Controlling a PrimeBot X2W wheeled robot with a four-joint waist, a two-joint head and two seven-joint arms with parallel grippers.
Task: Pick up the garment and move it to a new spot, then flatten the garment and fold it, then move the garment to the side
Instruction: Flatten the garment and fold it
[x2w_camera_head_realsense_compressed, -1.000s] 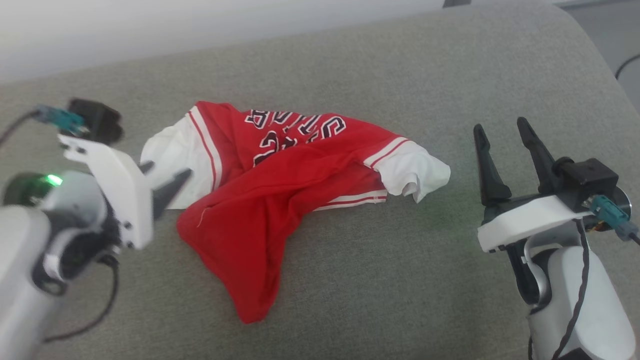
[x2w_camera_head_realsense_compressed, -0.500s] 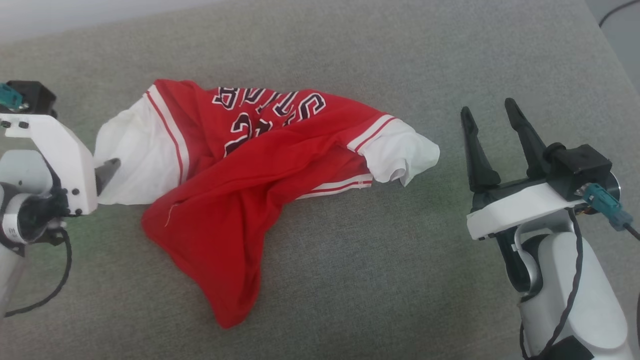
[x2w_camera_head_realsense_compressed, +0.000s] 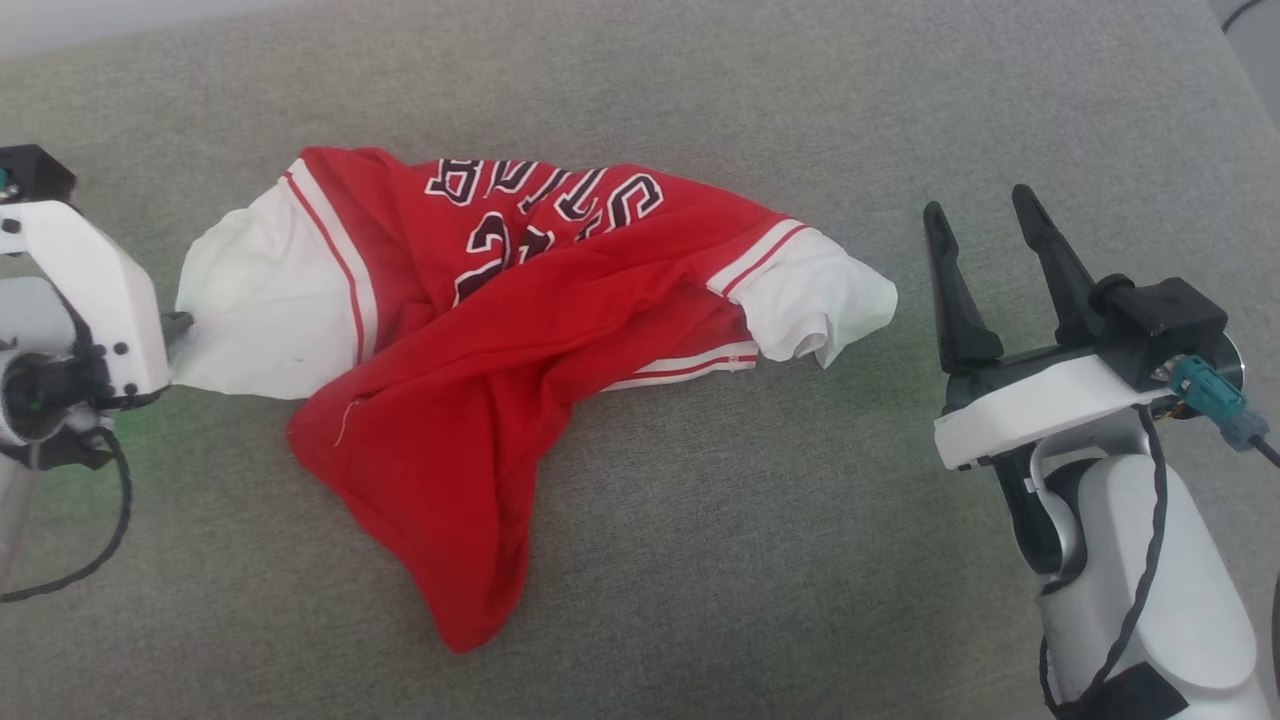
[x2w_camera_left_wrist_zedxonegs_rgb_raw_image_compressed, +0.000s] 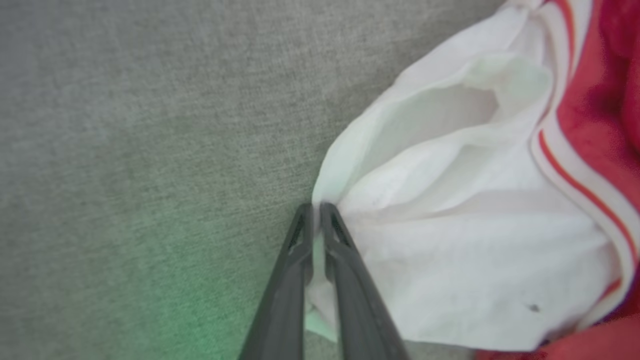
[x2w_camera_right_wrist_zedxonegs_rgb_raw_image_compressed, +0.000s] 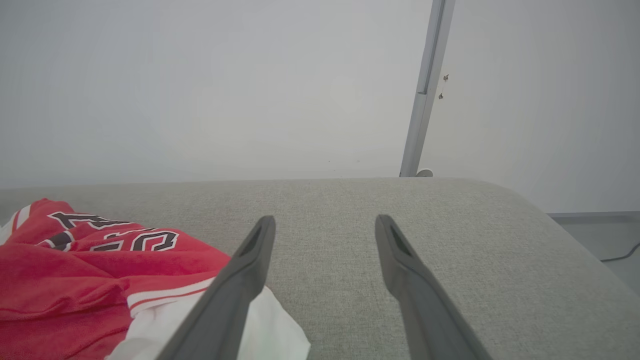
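Note:
The garment, a red jersey with white sleeves and black-and-white lettering, lies crumpled on the grey cushioned surface. At its left end, my left gripper sits at the outer edge of the white sleeve. In the left wrist view the left gripper has its two fingers pressed together with a fold of the garment pinched between them. My right gripper stands open to the right of the other white sleeve, apart from it. In the right wrist view, the right gripper holds nothing and the garment lies at lower left.
The grey surface curves down at its far right corner. Behind it are a pale wall and an upright metal post. A dark cable lies on the floor at the right. A black cable hangs from my left wrist.
The left gripper's fingers were spread over the white sleeve; now they have closed on the sleeve's edge. The camera has shifted. The right gripper stays open in place.

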